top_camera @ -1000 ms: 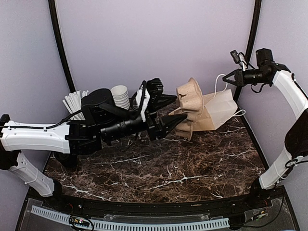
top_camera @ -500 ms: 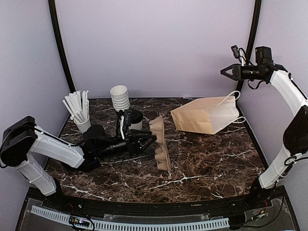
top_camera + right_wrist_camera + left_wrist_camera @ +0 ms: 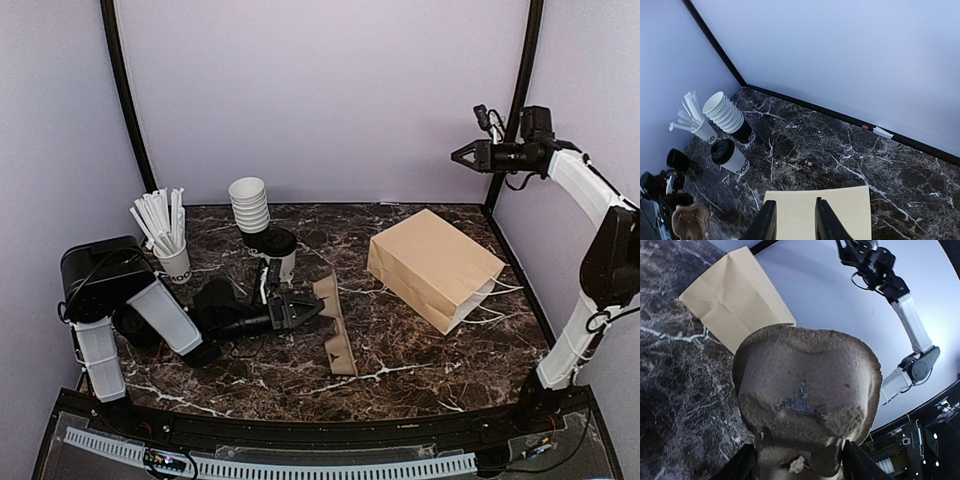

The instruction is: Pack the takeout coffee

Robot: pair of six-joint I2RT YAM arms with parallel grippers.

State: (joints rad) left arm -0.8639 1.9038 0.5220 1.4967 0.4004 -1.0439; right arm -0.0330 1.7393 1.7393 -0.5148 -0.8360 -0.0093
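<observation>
Pulp carrier (image 3: 805,390), clamped in left pincer (image 3: 312,310), blocks its camera; right pincer (image 3: 460,155) gapes empty.

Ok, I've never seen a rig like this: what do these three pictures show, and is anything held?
Two robot arms are bolted at the near edge of a dark marble table, each with a two-finger gripper. One picture comes from a fixed camera above and behind them; the other two from a camera on each wrist. On the table: a brown paper bag on its side, a stack of lidless white paper cups, a white paper cup with a black lid, and a white cup of white sticks. The left gripper clamps a brown moulded-pulp cup carrier standing on edge. The right gripper is raised high, open and empty.
</observation>
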